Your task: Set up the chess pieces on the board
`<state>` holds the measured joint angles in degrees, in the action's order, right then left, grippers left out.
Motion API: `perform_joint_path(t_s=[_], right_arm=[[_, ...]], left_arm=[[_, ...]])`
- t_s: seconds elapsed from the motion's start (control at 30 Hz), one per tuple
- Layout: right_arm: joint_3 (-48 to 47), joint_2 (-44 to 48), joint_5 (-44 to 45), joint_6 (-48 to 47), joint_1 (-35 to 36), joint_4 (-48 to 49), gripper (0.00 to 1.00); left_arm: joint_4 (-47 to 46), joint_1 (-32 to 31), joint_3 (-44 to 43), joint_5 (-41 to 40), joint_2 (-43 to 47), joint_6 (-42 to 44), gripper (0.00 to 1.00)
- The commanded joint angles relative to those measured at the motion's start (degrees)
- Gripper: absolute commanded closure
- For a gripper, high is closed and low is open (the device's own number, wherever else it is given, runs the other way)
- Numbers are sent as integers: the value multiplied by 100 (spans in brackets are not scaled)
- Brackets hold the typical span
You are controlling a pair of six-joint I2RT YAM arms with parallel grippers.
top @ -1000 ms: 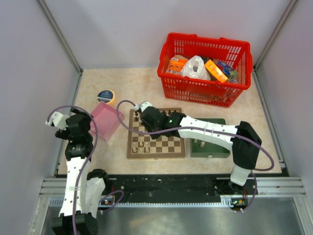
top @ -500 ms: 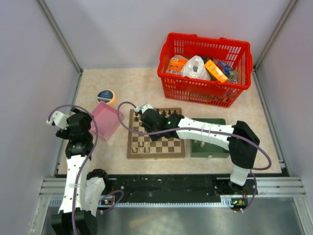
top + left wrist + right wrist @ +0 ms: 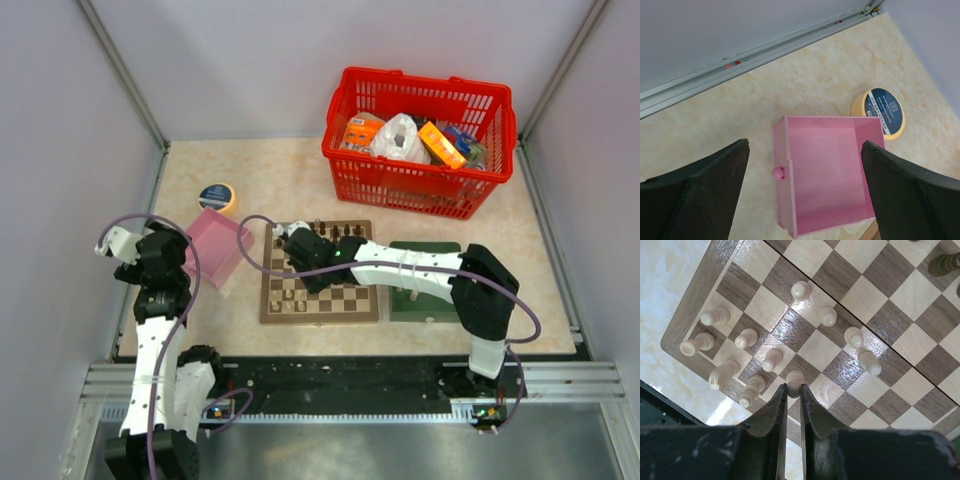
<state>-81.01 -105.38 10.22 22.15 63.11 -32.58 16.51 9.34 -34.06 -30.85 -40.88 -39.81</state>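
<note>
The right gripper point(image 3: 794, 389) has its fingers pinched nearly together above a cream pawn point(image 3: 794, 376), low over the board point(image 3: 816, 349) among other pale chess pieces point(image 3: 772, 359). The left gripper point(image 3: 805, 145) hangs spread wide and empty above a pink box point(image 3: 825, 180), with a tape roll point(image 3: 883, 112) just beyond.

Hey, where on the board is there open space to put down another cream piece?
Free: the middle squares of the board between the cream pawns and the dark pieces. Crowded: the corner cluster of cream pieces beside the right gripper.
</note>
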Motion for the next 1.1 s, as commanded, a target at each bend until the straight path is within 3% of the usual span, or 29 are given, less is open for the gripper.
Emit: perform_joint_path(t_s=[0.0,0.47,1.07], right_arm=[[15,-149,-125,61,-36,94,89],[121,-343,15,79,-36,129,87],[77,184,-125,17,-36,208,64]], left_arm=[[-271,32,-21,35,19,-44,1],[-271,41,-13,0,37,-18,1],[-298,41,-39,18,10,-9,1]])
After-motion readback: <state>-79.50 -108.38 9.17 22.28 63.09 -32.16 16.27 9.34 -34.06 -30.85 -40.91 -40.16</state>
